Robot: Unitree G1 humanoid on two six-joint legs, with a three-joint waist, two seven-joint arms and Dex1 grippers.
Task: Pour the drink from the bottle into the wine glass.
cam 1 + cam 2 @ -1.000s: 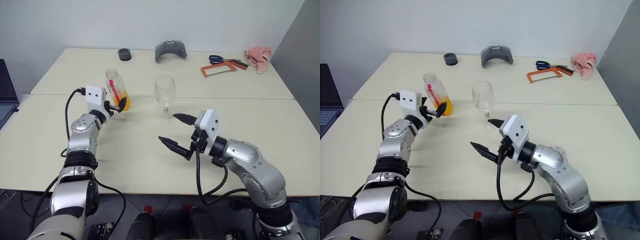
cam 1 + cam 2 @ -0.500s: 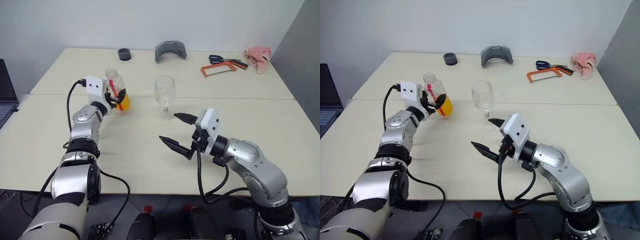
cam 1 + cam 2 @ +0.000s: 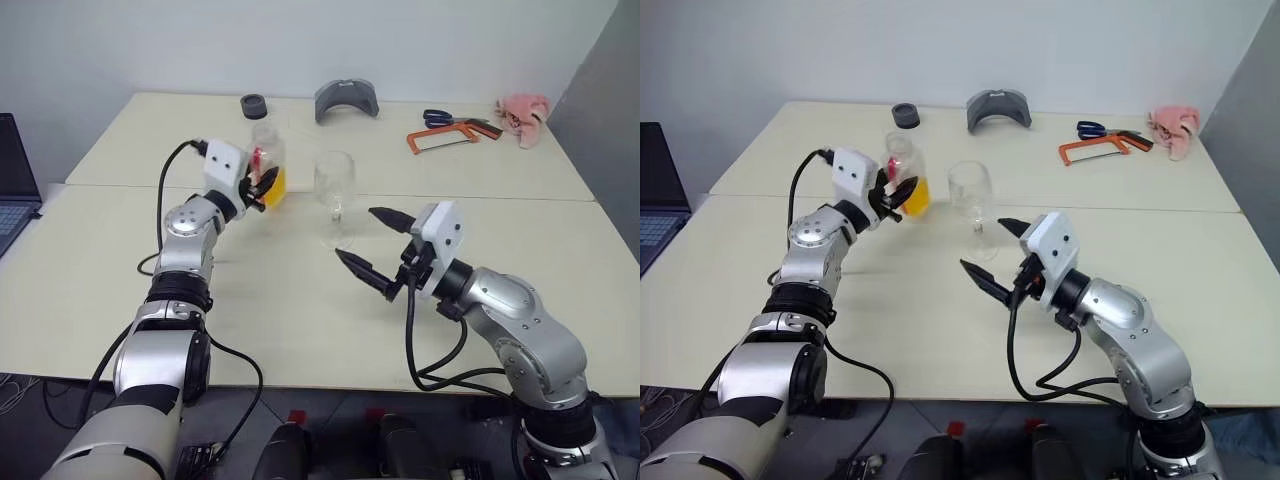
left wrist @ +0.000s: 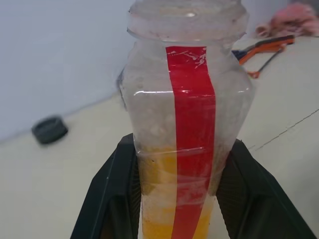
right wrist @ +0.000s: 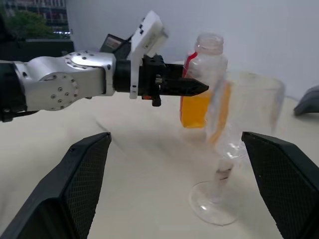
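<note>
The table (image 3: 120, 290) is a pale cream surface, made of two tops butted along a seam that runs across the middle.

The right gripper (image 3: 372, 247) is held high over the near top, level with the bowl of the wine glass, and points toward the left arm. Its two black fingers are spread wide with nothing between them.

The left gripper (image 3: 262, 187) is raised above the table near the seam. Its fingers are closed on the lower body of the bottle (image 3: 268, 161), one finger (image 4: 112, 194) on each side, as the left wrist view shows.

The bottle is held roughly upright, clear of the table, just to the left of the wine glass and apart from it. No cap is on its neck. A red strip (image 4: 192, 124) runs down its side.

The drink (image 3: 275, 185) fills only the lower part of the bottle.

The wine glass (image 3: 334, 196) stands upright on its foot just short of the seam, between the two grippers. Its bowl holds no drink.

Along the far edge lie a grey curved part (image 3: 345, 99), an orange-handled saw (image 3: 447, 137), scissors (image 3: 436, 117), a pink cloth (image 3: 525, 106) and a small black ring (image 3: 254, 105).
</note>
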